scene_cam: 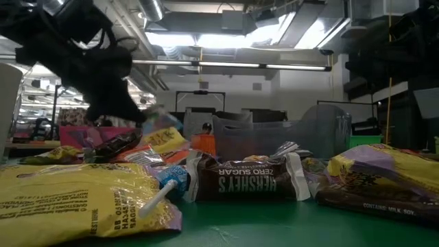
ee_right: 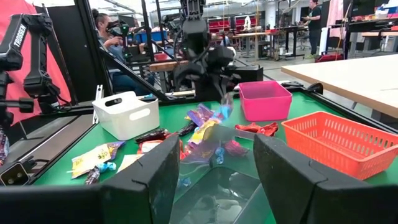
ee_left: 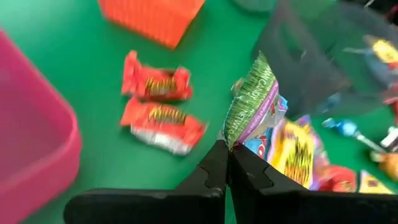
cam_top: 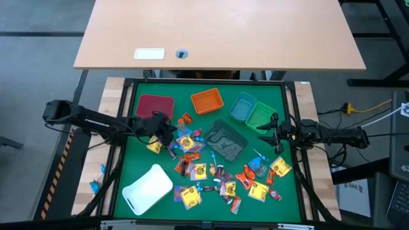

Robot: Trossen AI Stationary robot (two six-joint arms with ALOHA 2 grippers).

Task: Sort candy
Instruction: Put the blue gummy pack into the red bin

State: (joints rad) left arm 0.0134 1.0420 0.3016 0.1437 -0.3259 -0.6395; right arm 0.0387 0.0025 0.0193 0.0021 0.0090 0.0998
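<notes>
Green mat (cam_top: 140, 167): carries most items. White tray (cam_top: 148, 189), near corner. Pink bin (cam_top: 154, 105), orange bin (cam_top: 207, 100), far edge. Right gripper (ee_right: 214, 180): jaws wide, empty, beside the green bin (cam_top: 261, 115). Left gripper (ee_left: 227, 163): pinched tight on a green-purple sweet packet (ee_left: 252, 102), lifted. Candy (cam_top: 220, 176): scattered mid-mat.

Left gripper (ee_left: 228, 163) pinched tight on crinkly green-purple candy wrapper (ee_left: 252, 102); two orange-red foil packets (ee_left: 158, 102) on green mat w/ pink plastic bin (ee_left: 31, 143) nearby.
</notes>
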